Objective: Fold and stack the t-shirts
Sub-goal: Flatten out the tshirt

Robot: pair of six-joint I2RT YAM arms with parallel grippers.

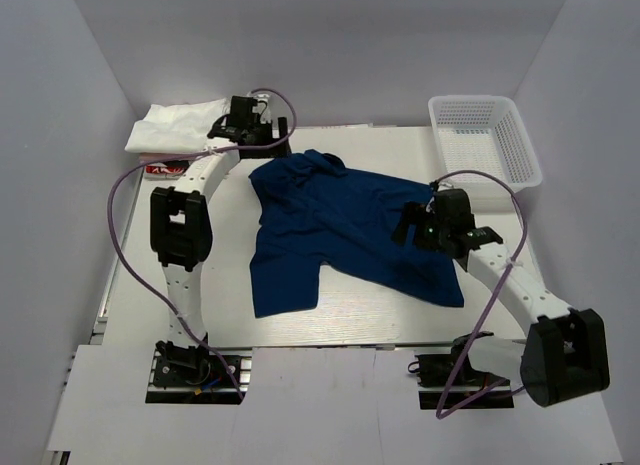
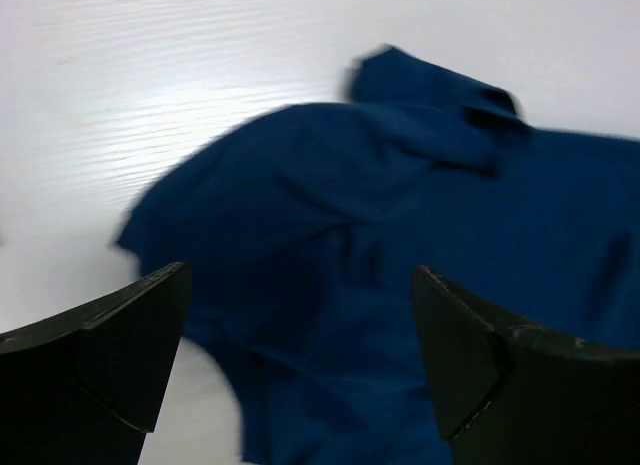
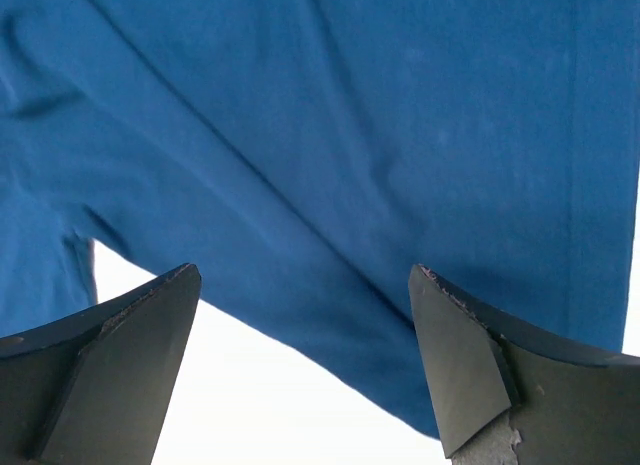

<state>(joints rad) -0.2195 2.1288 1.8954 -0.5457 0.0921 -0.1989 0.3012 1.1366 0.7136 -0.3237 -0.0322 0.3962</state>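
**Ana:** Grippers first, please. How do they stand?

**Ben:** Both are spread wide, with nothing between the fingers. The left gripper (image 1: pixel 243 118) hovers at the far left of the table (image 1: pixel 360 320). The right gripper (image 1: pixel 412 225) hangs over the middle right.

**Ana:** Where is the shirt to be folded?

**Ben:** The navy t-shirt (image 1: pixel 340 220) lies rumpled and unfolded in the middle of the table. Its cloth runs slantwise, from a bunched collar end at the far left to a broad edge at the near right. A flap also trails toward the near edge. The collar end sits just to the right of the left gripper. In the left wrist view the shirt is blurred, ahead of the fingers. The right gripper is directly above the shirt's right part, and blue cloth fills its wrist view, with an edge crossing just beyond the fingertips.

**Ana:** So which arm is closer?

**Ben:** I judge the right one is, since it is already over the cloth. The left gripper is just off the shirt's far corner.

**Ana:** Any containers?

**Ben:** One, a white mesh basket (image 1: pixel 475 100) at the far right corner, close beside the shirt. Nothing shows inside it. Folded white t-shirts (image 1: pixel 175 127) lie at the far left corner. A red-printed t-shirt (image 1: pixel 165 169) peeks out just nearer than them, mostly hidden.
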